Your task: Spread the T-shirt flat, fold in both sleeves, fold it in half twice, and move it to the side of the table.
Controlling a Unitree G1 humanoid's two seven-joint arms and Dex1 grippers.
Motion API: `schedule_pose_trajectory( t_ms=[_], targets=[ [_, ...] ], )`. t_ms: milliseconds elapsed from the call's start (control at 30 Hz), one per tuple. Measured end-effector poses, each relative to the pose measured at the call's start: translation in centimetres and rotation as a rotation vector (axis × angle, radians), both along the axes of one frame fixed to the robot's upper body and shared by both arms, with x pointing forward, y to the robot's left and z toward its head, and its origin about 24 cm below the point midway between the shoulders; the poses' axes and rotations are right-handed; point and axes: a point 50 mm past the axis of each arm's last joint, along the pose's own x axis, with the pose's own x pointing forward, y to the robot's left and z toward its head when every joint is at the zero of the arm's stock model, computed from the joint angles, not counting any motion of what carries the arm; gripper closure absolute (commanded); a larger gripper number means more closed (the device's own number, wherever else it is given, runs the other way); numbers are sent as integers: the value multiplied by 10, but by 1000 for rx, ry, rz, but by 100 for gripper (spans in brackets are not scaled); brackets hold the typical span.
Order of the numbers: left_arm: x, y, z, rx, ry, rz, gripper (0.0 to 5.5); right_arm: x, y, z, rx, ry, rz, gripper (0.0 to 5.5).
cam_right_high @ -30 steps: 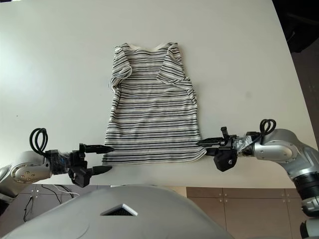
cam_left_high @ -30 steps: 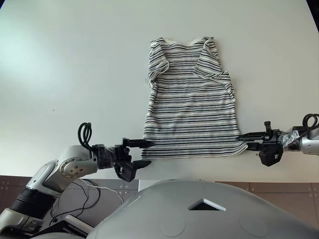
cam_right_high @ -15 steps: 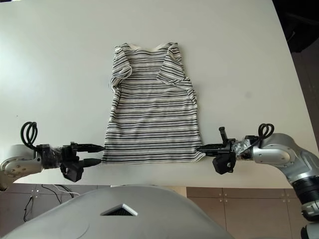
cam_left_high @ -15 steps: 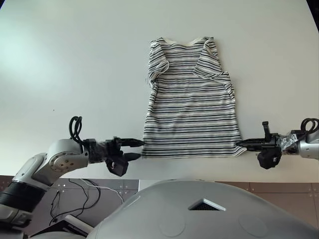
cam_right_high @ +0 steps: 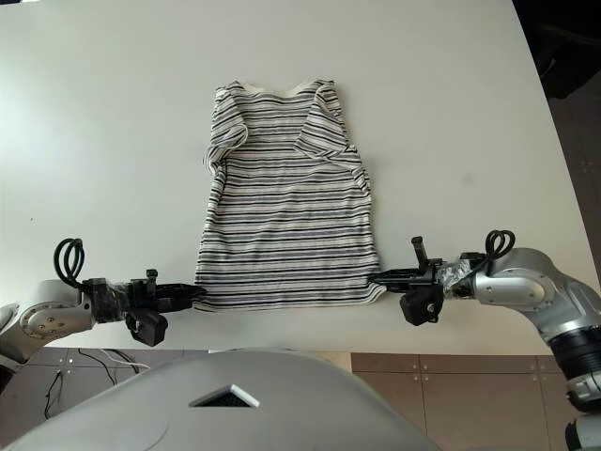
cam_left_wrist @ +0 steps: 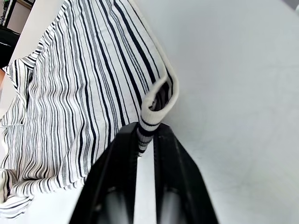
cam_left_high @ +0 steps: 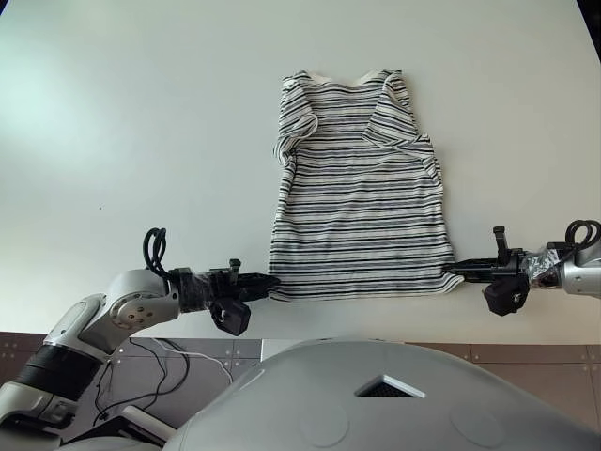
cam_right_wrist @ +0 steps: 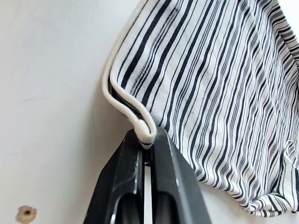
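— Where is the shirt sitting?
— I have the striped T-shirt [cam_left_high: 362,202] lying on the white table [cam_left_high: 141,113], with the collar toward the far edge and the bottom hem along the near edge. Both sleeves lie turned in over the body, a bit rumpled.
— And the arms?
— From the head cameras I see the left gripper [cam_left_high: 270,282] at the hem's left corner and the right gripper [cam_left_high: 451,271] at its right corner, both low at the table. I can't judge the grip from up there.
— What about the wrist cameras?
— They settle it. On the left wrist view the fingers [cam_left_wrist: 122,154] are pressed onto the hem corner, and the cloth curls up in a loop just past the tips. On the right wrist view the fingers [cam_right_wrist: 163,154] pinch the rolled white edge of the other corner, with a fold of hem standing off the table.
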Motion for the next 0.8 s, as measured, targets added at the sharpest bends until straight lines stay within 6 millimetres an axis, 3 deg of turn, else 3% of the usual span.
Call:
schedule_pose_trajectory(
  t_ms=[267, 367, 467, 567, 633, 667, 800],
  targets=[
    [-6, -1, -1, -25, 73, 29, 538, -7, 4, 2, 67, 58, -48, 540],
    [-26, 5, 5, -26, 277, 103, 538, -20, 3, 9, 76, 174, -77, 540],
    [-51, 11, 13, -13, 536, 158, 538, -41, 0, 12, 70, 396, -142, 540],
    [-58, 13, 20, -77, 676, 239, 538, -58, -2, 19, 91, 581, -210, 540],
    [-51, 13, 27, -140, 705, 296, 538, -54, 4, 27, 179, 628, -272, 540],
    [-37, 14, 31, -195, 691, 359, 538, -43, 9, 35, 273, 615, -334, 540],
    [40, 13, 60, -482, 466, 621, 538, 19, 27, 60, 590, 412, -565, 540]
  ],
)
